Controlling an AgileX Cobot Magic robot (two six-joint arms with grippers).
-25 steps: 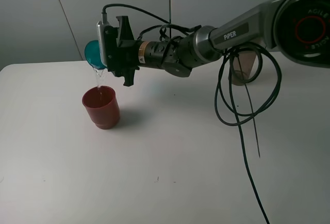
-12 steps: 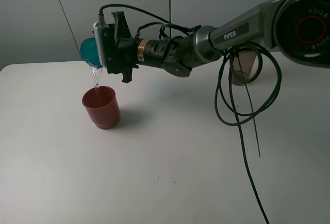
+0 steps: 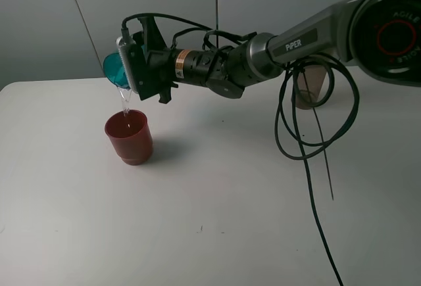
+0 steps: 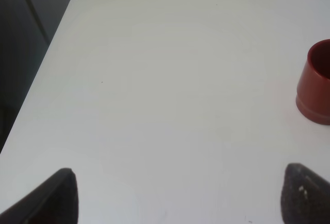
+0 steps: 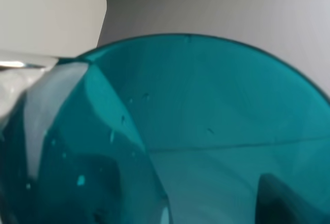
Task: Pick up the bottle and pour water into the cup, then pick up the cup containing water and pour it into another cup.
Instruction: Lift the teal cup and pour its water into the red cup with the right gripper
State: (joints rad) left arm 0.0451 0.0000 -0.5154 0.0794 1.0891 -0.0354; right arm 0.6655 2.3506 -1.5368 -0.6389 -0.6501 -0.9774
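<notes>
From the high camera, the right gripper (image 3: 126, 69) pinches the teal cup (image 3: 116, 68), lying nearly sideways, mouth toward the red cup (image 3: 129, 138) below; water (image 3: 124, 98) falls in. Left wrist: fingertips (image 4: 59, 195) spread over the table (image 4: 165, 80). Right wrist: teal wall fills most of the view, perhaps wet.

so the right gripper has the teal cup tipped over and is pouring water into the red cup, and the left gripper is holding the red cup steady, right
Not quite. The right gripper does hold the teal cup tipped, with water falling into the red cup. But the left gripper holds nothing: the left wrist view shows its fingers apart over bare table, with the red cup standing off to one side, untouched.
</notes>
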